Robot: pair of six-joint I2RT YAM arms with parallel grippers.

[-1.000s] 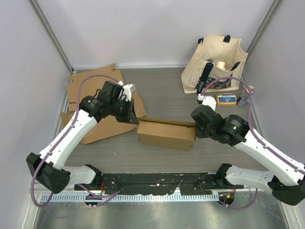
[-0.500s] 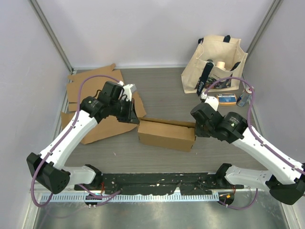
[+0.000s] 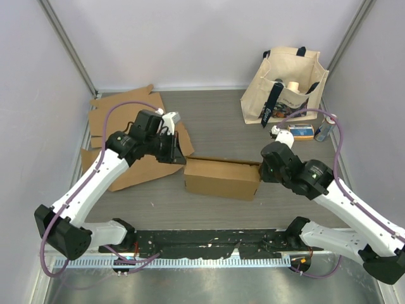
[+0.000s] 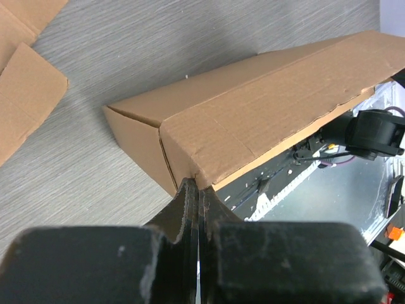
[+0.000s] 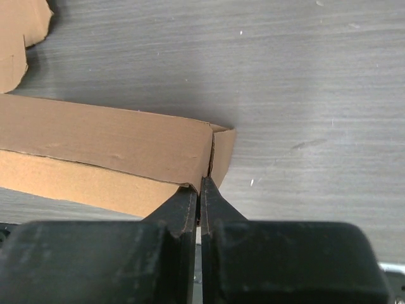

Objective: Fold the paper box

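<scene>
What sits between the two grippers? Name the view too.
The cardboard box spans the whole stretch, its left end at the left gripper, its right end at the right gripper. The top view shows it.

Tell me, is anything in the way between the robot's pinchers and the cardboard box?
No, nothing visible is. The shut left gripper has its tips right against the left end of the box, and the shut right gripper is right against its right end.
</scene>
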